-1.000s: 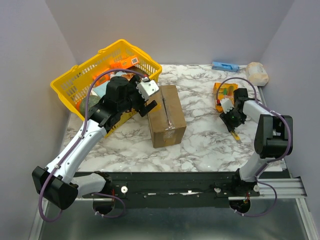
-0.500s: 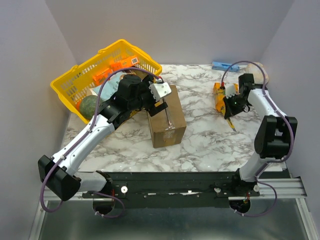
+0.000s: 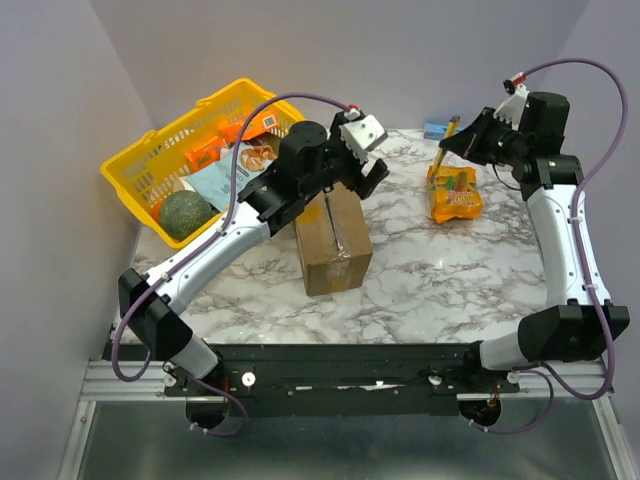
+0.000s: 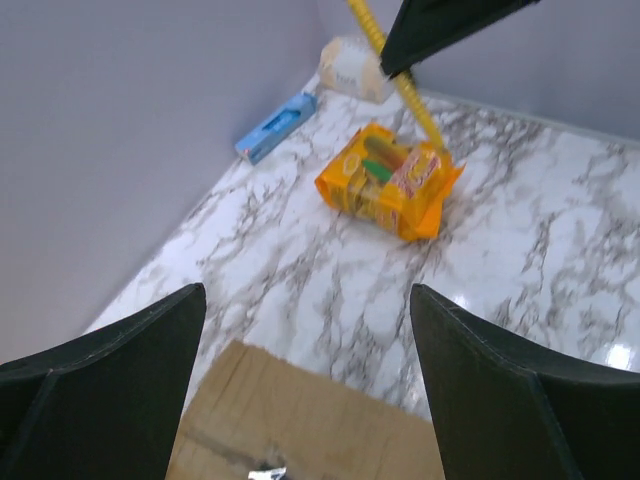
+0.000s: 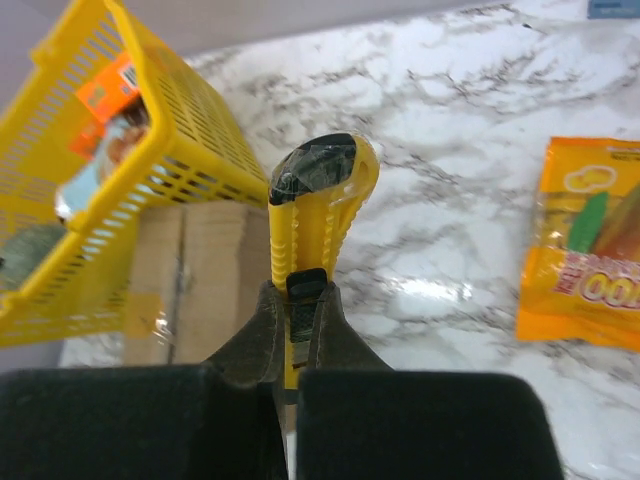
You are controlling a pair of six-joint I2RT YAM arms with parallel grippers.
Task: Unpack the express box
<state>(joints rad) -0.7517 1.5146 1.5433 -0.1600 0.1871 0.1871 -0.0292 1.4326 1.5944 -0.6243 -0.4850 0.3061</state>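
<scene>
Right gripper [image 5: 300,300] is clamped tight on a yellow knife [image 5: 315,200], held up in the air over the back right of the table [image 3: 420,280], above an orange snack bag [image 3: 455,192]. In the wrist view the knife's black tip points away from the fingers, roughly toward open marble. My guess is that's deliberate: gripped low on the handle so the working end is free to reach the tape.

The box sits around the middle of the table, lengthwise front to back, its back left corner just beside the basket [image 3: 170,125]. The tape seam [image 3: 335,225] runs down the top and looks uncut, flaps shut, so the actual unpacking hasn't started.

Left gripper [image 3: 366,178] hovers over the far end of the box with its jaws spread wide and nothing between them. The wrist cam shows cardboard right below and bare marble past it. Probably it's there to pin the box down so it doesn't skate around once the knife drags along the seam.

Main risk I see: the box slides if it isn't braced first.
</scene>
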